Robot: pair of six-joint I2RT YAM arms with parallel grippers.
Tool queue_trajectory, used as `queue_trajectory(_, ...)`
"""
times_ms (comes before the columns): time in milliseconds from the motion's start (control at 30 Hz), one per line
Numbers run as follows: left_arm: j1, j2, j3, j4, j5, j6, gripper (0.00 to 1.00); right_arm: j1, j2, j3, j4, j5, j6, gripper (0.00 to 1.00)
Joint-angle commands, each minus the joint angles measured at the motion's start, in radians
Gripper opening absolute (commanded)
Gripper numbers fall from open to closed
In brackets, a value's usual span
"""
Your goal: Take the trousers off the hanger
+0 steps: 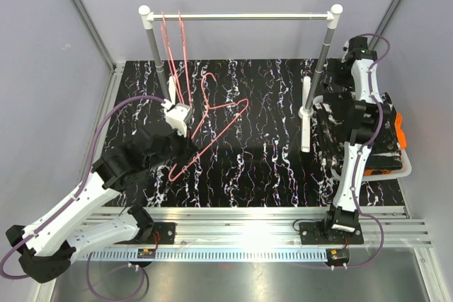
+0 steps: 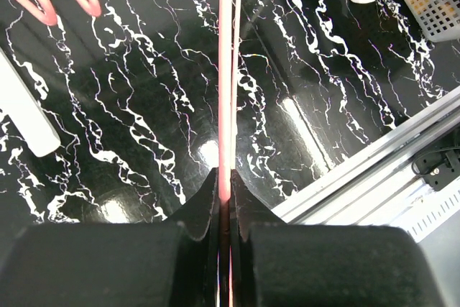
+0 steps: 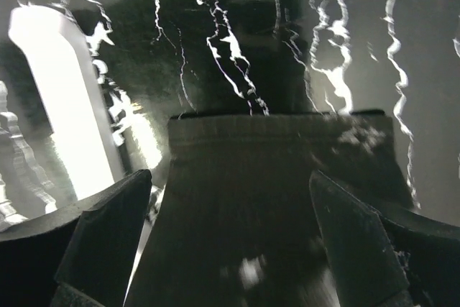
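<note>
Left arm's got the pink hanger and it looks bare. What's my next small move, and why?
Probably lower the left gripper and open its jaws to lay the hanger on the table: no cloth hangs from it, and the black trousers lie under the open right gripper.

Open: front-centre table (image 1: 276, 175), bare marbled surface between the two arms; also the span under the rail (image 1: 241, 16) between the posts.
Obstacles: left post (image 1: 157, 61), pink hangers (image 1: 173, 44) hung just beside it; third hanger (image 1: 216, 129) slanting across left-centre, pinched by the left gripper (image 1: 182, 145); right post (image 1: 322, 54) and white foot (image 1: 305, 122), just beside the black trousers (image 1: 329, 129); basket (image 1: 406, 169) at the right edge.
</note>
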Motion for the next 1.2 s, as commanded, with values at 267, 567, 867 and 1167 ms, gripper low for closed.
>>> queue_trajectory(267, 0.017, -0.003, 0.01, 0.047, -0.003, 0.039, 0.0, 0.043, 0.223, 0.075, -0.148, 0.152, -0.101, 0.7)
queue_trajectory(567, 0.034, -0.004, -0.001, 0.05, 0.006, 0.042, 0.0, 0.026, 0.188, 0.126, -0.122, -0.093, -0.091, 0.0)
queue_trajectory(867, 0.069, -0.009, -0.013, 0.064, 0.042, 0.044, 0.0, -0.006, -0.192, -0.167, 0.215, 0.023, 0.023, 0.0)
queue_trajectory(1167, 0.1, -0.016, -0.022, 0.075, 0.072, 0.044, 0.0, -0.023, -0.418, -0.32, 0.351, 0.128, 0.067, 0.0)
